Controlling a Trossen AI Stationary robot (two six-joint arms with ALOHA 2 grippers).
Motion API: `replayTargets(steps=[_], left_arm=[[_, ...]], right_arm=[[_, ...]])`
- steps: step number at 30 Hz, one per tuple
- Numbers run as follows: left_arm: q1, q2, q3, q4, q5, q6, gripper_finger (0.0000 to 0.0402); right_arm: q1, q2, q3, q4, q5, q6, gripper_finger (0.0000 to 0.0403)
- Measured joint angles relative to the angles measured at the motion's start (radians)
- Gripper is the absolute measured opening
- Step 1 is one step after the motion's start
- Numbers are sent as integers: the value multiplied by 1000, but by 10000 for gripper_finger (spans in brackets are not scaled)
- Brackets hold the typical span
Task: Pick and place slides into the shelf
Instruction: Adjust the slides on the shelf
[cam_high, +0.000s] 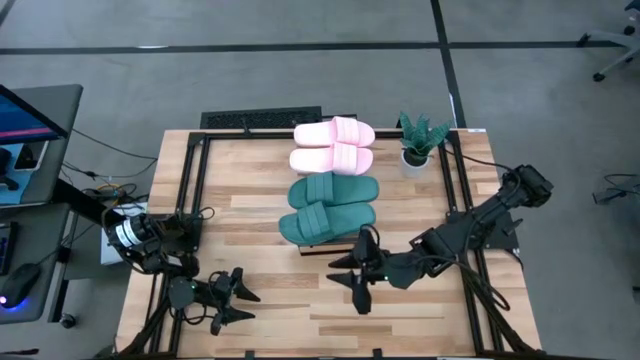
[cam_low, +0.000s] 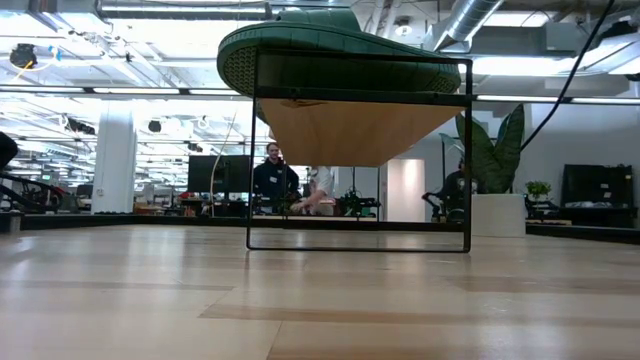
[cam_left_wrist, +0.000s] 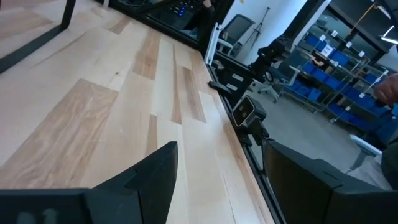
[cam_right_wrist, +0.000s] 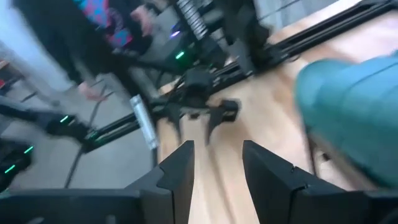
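Slides (cam_high: 330, 180), soft foam, wide-strapped, lie atop the wood-plank shelf (cam_low: 355, 130).

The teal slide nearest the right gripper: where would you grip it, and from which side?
Grip the front teal slide across its wide strap, coming from above. The strap arches clear of the sole, giving the fingers an edge to close on. It lies flat on the shelf, beside its pair. The right gripper, open, hovers just before it, so probably only a short reach.

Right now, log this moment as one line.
slides: four on shelf | left gripper: open, empty, near edge | right gripper: open, empty, by teal pair
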Motion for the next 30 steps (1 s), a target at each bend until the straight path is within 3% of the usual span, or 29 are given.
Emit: replayTargets(steps=[7,11,18,24,30], left_arm=[[0,0,0,0,0,0,226],[0,0,0,0,0,0,226],[0,0,0,0,0,0,226],[0,0,0,0,-1,0,226],[0,0,0,0,-1,0,226]], right_arm=[[-6,0,-1,-22,152,8,129],[-6,0,-1,-37,187,25,129],[3,1,-2,-61,183,27,129],[-12,1,-2,-92,61,22,129],[-48,1,-2,-110,37,47,129]])
